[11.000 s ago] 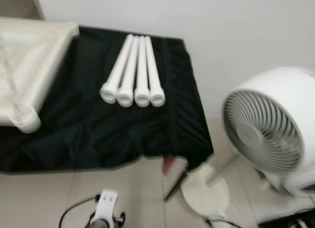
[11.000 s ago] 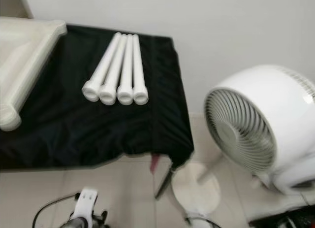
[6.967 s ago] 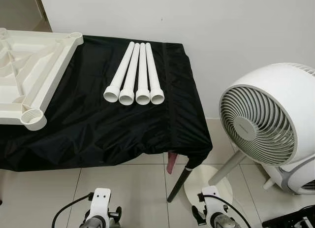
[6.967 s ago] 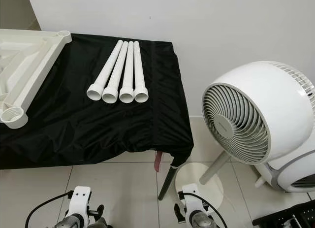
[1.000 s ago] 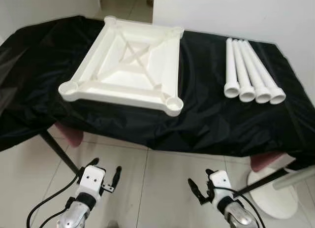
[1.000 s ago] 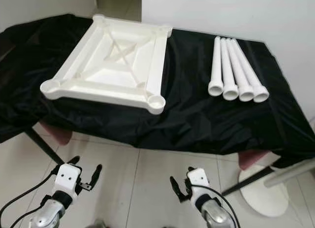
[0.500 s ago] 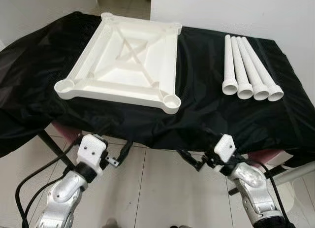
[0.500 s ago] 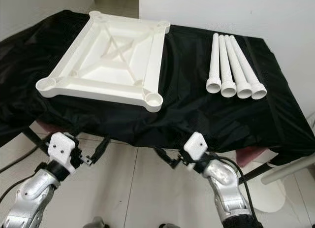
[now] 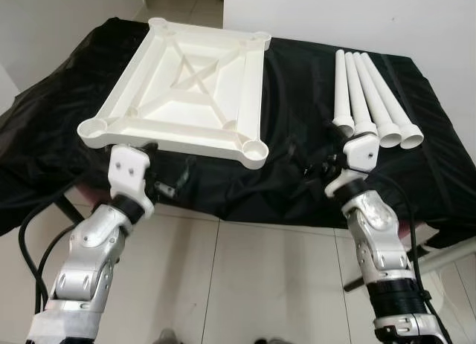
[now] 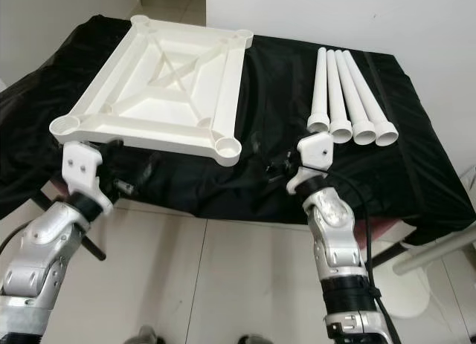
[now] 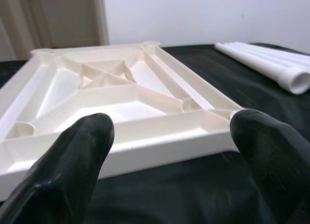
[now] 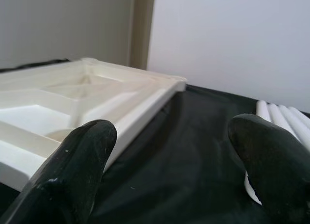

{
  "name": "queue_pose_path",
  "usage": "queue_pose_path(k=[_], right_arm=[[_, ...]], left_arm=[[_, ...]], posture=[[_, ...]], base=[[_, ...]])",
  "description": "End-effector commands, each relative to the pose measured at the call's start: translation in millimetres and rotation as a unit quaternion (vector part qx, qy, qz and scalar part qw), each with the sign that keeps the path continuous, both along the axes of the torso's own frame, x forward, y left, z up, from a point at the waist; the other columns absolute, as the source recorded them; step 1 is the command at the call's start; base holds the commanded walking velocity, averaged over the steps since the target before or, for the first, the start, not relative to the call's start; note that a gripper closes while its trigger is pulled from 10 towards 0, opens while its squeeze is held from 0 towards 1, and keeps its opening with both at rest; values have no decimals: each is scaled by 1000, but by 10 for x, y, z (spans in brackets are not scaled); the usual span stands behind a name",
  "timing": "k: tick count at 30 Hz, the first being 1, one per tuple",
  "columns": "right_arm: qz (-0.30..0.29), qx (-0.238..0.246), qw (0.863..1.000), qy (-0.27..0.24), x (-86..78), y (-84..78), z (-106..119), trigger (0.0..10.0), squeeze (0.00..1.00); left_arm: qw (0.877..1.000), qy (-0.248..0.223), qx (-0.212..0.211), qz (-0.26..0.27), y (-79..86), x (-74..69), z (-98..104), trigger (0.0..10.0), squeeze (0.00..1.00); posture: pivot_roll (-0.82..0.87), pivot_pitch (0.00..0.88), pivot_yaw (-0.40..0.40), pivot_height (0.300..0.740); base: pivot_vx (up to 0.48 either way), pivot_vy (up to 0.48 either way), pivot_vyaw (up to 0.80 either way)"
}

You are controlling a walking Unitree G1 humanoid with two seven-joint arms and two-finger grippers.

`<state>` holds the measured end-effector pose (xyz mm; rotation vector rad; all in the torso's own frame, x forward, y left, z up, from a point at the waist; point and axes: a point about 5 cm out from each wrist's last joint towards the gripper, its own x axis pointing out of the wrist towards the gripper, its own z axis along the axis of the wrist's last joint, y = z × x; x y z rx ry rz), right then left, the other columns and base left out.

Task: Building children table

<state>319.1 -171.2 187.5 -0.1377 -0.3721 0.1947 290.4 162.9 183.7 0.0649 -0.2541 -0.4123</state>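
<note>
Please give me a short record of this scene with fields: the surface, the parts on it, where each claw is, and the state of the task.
surface: table under a black cloth
tabletop part: white tabletop lying upside down, ribs and four corner sockets facing up
legs: four white legs side by side, to the robot's right of the tabletop, apart from it
left claw: open, at the tabletop's near edge, holding nothing
right claw: open, above the cloth between tabletop and legs
task state: no leg fitted in a socket yet
</note>
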Motion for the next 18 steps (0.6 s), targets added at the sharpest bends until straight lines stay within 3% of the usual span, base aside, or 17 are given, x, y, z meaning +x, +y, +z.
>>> queue_pose_path(k=[1, 4, 9, 18], right_arm=[[-56, 16, 998, 16, 24, -46, -62, 10000, 0], [-69, 22, 997, 16, 24, -37, -68, 10000, 0], [-29, 40, 999, 11, -100, 121, -181, 10000, 0], [-50, 46, 998, 15, -97, 120, -180, 10000, 0]], left_arm=[[998, 20, -15, 60, 37, 74, -45, 10000, 0], [997, 23, -16, 74, 21, 103, -41, 10000, 0], [994, 27, -31, 103, -90, 109, -88, 10000, 0], [991, 25, -56, 117, -64, 50, -87, 10000, 0]], posture=[[153, 46, -43, 740], [152, 44, -43, 740], [142, 27, -43, 740], [142, 10, -49, 740]], base=[[0, 0, 0], [0, 0, 0], [0, 0, 0], [0, 0, 0]])
